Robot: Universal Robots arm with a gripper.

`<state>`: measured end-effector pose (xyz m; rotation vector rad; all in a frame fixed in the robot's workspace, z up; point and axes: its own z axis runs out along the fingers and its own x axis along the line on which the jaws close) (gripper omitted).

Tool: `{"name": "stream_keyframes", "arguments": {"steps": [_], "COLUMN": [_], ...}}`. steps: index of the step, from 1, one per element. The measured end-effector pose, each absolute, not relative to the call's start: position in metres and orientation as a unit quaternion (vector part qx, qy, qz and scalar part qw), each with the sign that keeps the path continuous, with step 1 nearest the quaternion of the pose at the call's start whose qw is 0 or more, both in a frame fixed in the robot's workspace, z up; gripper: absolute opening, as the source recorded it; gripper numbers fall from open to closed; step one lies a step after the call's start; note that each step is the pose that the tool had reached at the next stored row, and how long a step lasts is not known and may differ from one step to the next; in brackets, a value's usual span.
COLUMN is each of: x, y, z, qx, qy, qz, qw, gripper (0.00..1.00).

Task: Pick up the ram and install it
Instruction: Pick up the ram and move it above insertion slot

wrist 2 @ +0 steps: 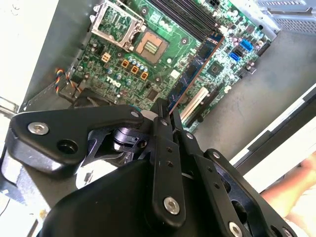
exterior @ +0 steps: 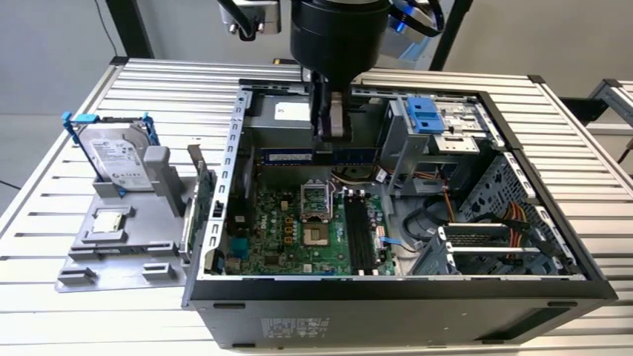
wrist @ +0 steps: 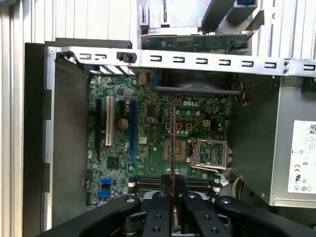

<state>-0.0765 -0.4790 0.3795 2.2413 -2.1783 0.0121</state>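
Gripper [wrist: 173, 191] jaws are clamped on the ram [wrist: 173, 143], which is held edge-on above the motherboard [wrist: 148, 148] inside the open computer case [exterior: 396, 304]. In the exterior view, the ram hangs level beneath the arm [exterior: 336, 37].

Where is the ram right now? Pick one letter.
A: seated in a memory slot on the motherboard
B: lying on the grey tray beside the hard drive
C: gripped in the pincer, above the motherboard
C: in the first wrist view the pincer is shut on the ram, which is seen edge-on above the motherboard and not seated.
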Motion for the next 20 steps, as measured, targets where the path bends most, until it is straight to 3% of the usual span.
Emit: {"name": "stream_keyframes", "arguments": {"steps": [20], "x": [-0.0674], "y": [-0.479], "z": [0.3794], "qx": [0.717], "qy": [-0.697], "qz": [0.004], "qw": [0.008], "gripper": [0.0]}}
